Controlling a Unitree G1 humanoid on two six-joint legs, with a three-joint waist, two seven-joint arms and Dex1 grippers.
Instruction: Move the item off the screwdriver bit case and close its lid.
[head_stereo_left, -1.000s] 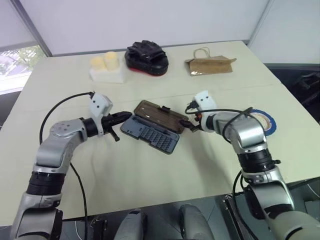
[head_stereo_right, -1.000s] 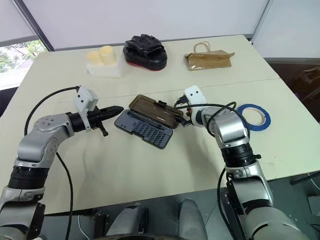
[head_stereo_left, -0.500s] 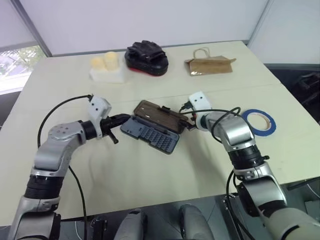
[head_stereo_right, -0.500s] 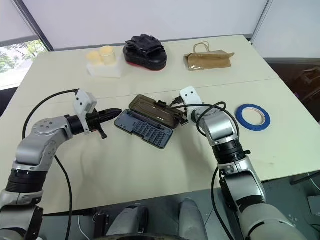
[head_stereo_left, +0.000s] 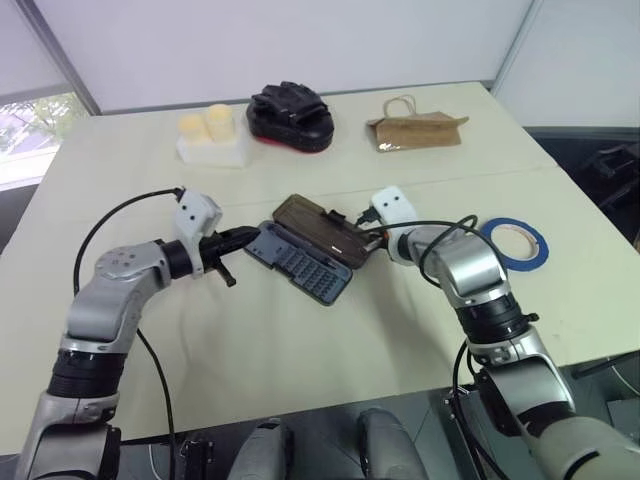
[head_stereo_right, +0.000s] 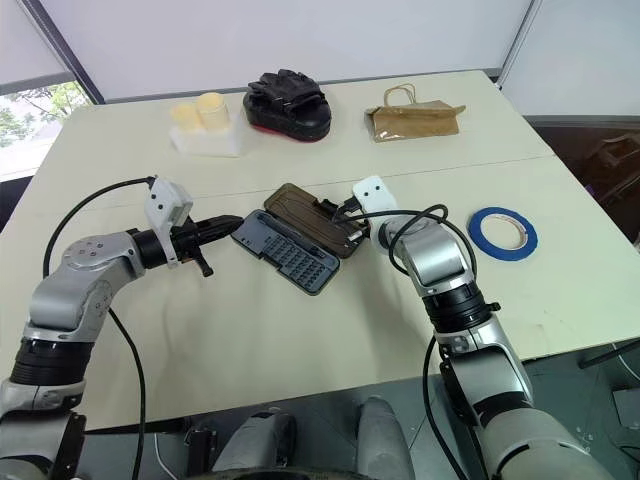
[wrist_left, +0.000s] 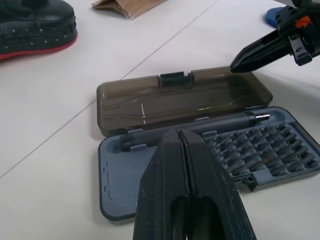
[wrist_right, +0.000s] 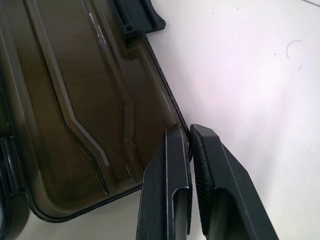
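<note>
Both pairs of fingers are pressed together: right gripper (wrist_right: 189, 145) pinches the lid (head_stereo_left: 318, 229) edge to fold it; left gripper (head_stereo_left: 243, 238) steadies the case (head_stereo_left: 298, 263); tape (head_stereo_left: 515, 243) lies far right

Both head views look steeply down and forward over the table (head_stereo_left: 300, 350), sharing the whole tabletop. The left wrist view looks low and near-level across the screwdriver bit case (wrist_left: 200, 145) from its 9 o'clock end. The right wrist view sits very close above the lid (wrist_right: 75, 100), near its 3 o'clock corner.
</note>
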